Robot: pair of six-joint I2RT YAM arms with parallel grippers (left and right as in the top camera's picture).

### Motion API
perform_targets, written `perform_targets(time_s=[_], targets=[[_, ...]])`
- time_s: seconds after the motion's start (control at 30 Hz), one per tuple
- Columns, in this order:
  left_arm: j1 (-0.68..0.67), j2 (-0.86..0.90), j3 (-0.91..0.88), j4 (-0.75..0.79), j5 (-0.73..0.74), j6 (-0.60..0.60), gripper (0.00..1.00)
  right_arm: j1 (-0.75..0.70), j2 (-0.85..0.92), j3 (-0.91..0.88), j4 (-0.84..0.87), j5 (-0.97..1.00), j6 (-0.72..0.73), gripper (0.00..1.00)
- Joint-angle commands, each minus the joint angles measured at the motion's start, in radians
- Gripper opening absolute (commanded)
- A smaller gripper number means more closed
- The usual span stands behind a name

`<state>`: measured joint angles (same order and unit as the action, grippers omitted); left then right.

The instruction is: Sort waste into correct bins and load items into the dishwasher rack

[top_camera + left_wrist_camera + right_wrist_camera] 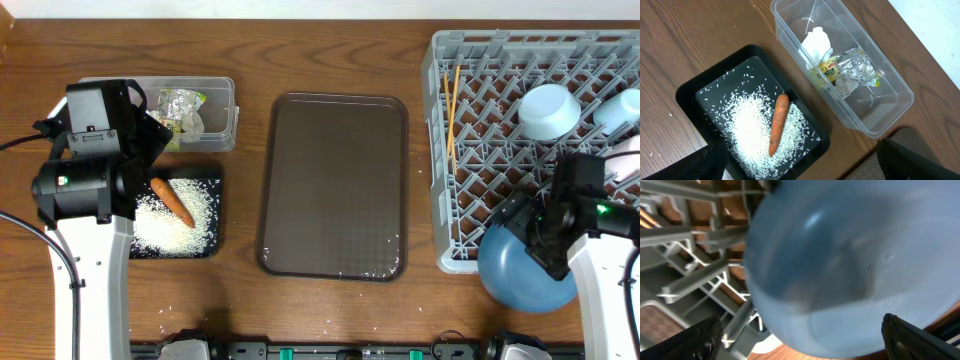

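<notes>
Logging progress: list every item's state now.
Rice: in black tray.
Carrot: on rice.
Tissue: in tub.
Wrapper: in tub.
Chopsticks: in rack.
Bowl: in rack.
Cup: in rack.
Plate: over rack's front corner, unslotted.
Left gripper: open, empty.
Right gripper: open, at plate.

A large blue plate (855, 265), blurred and close to the lens, fills the centre and right of the frame. Grey bars of the dishwasher rack (695, 275) cross the left side, with brown table (670, 210) showing between them. The hand (800, 335) shows only as dark fingertips (692, 340) in the two lower corners, set wide apart.
</notes>
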<state>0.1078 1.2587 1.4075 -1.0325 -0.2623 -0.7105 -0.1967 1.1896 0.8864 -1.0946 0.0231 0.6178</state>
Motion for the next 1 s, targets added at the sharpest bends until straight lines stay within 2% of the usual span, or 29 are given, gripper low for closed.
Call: perform_targets(time_s=[0.0,0.37,0.63,0.73,0.97], targets=[[0.004,0.004,0.002,-0.003,-0.016,-0.009,0.97,0.012,-0.011,-0.045,0.02,0.0,0.042,0.99],[0.004,0.004,0.002,-0.003,-0.016,-0.009,0.97,0.013,-0.012,-0.074,0.066,0.001,0.043,0.99],[0.004,0.004,0.002,-0.003,-0.016,-0.009,0.97,0.013,-0.043,0.005,0.02,0.022,0.01,0.99],[0.004,0.004,0.002,-0.003,-0.016,-0.009,0.97,0.015,-0.07,0.057,0.02,-0.108,-0.116,0.99],[0.004,0.004,0.002,-0.003,-0.016,-0.009,0.97,0.032,-0.169,0.153,0.041,-0.638,-0.492,0.99]])
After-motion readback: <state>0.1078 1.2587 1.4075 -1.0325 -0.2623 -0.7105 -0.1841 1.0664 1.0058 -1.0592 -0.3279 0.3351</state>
